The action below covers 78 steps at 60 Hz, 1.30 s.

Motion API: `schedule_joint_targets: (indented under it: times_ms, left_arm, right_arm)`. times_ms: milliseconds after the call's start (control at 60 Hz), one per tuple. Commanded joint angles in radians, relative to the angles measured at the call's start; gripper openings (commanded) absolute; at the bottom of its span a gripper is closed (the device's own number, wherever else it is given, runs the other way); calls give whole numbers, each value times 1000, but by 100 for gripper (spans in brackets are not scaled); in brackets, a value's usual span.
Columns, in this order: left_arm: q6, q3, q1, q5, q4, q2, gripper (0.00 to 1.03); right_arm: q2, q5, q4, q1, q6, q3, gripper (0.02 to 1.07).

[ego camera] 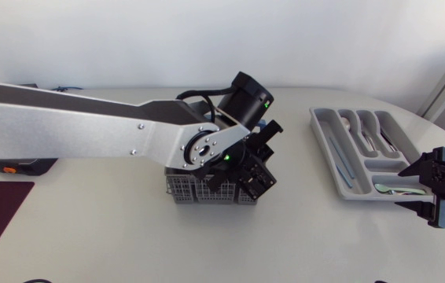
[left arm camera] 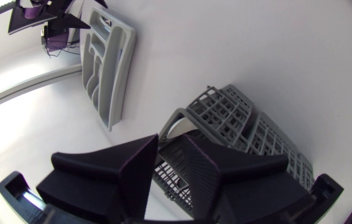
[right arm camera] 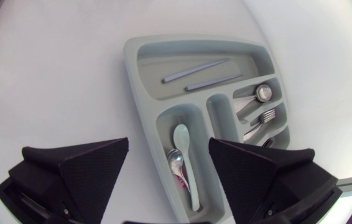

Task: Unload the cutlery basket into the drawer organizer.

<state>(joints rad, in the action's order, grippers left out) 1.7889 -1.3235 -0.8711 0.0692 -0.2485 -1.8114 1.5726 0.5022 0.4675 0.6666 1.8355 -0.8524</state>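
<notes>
1. Cutlery basket (ego camera: 182, 189) of grey plastic mesh stands about the middle of the bench (ego camera: 89, 236), most of it covered from above by the left arm
2. Left gripper (ego camera: 246, 174) hangs right over the basket; in the left wrist view its fingers (left arm camera: 132, 177) stand only a narrow gap apart, and nothing shows between them
3. Through that gap and ahead of the fingertips the basket's mesh compartments (left arm camera: 226, 112) show, with a pale curved piece (left arm camera: 179, 127) in one of them; I cannot tell what it is
4. Drawer organizer (ego camera: 322, 134), a grey tray, lies near the right edge of the bench, well apart from the basket
5. Right gripper (ego camera: 407, 187) is over the organizer's corner nearest the bench's right edge, its fingers (right arm camera: 83, 168) spread wide and holding nothing
6. Between those fingers lies a compartment with a pale spoon (right arm camera: 183, 149) and a metal spoon (right arm camera: 174, 163) just beside it
7. Long compartment ahead holds two grey sticks (right arm camera: 196, 70), lying apart
8. Smaller compartments beside it hold another metal spoon (right arm camera: 263, 93) and a fork (right arm camera: 267, 116)
</notes>
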Motion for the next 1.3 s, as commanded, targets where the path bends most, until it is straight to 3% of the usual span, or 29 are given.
schedule_joint_targets:
  times_ms: [0, 450, 700, 1283]
  left_arm:
    - [47, 32, -6, 7, 3, -14, 29]
    - [75, 44, -28, 7, 2, -20, 24]
    - [99, 52, -25, 7, -2, -22, 6]
    - [41, 93, -3, 6, 5, 35, 4]
  right_arm:
    - [18, 9, 8, -9, -10, -5, 95]
    - [26, 9, 3, -4, -8, 3, 95]
    - [26, 9, 3, 1, -7, 4, 95]
    - [17, 9, 2, -1, -4, 26, 95]
